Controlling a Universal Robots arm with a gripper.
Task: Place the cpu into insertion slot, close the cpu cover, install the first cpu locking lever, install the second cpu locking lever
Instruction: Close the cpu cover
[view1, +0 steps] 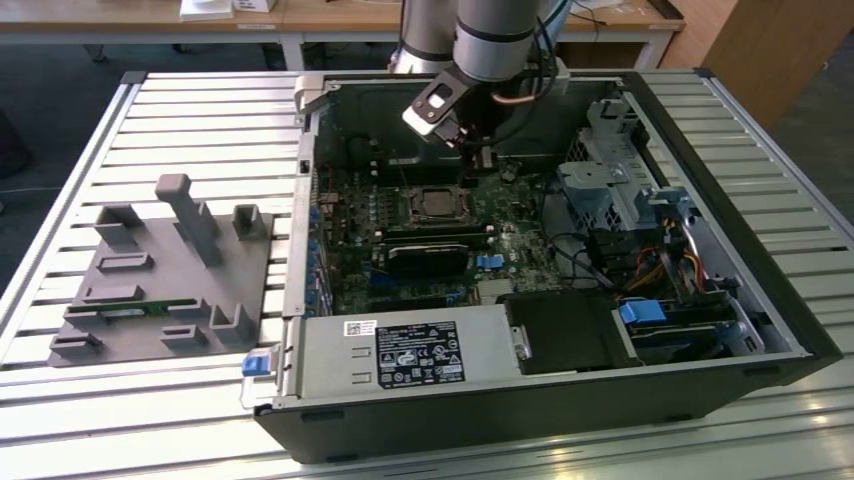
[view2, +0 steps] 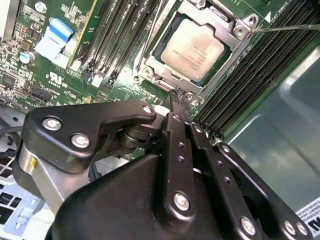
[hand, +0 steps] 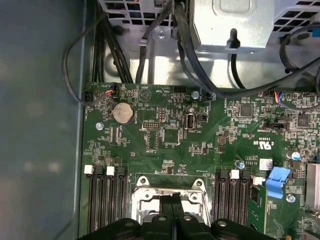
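Observation:
The cpu (view2: 192, 47) lies flat in the insertion slot (view1: 434, 204), its pale tan-silver face up. The silvery cpu cover (view2: 170, 77) is folded down around it, framing the chip. A thin metal locking lever (view2: 287, 27) sticks out sideways from one corner of the socket. My gripper (view2: 177, 95) hovers just beside the socket's edge with its black fingers pressed together, and nothing shows between them. In the first wrist view the gripper (hand: 172, 197) hangs over the socket's metal frame (hand: 142, 192). In the exterior view the gripper (view1: 481, 160) is just behind the socket.
The open computer case (view1: 774, 300) lies on a slatted table. Long black memory slots (view2: 120, 35) flank the socket. A black heatsink-like block (view1: 427, 258) sits in front of it. Cables (hand: 150, 45) and a drive cage (view1: 614, 190) crowd one side. A grey fixture tray (view1: 160, 270) stands at the exterior view's left.

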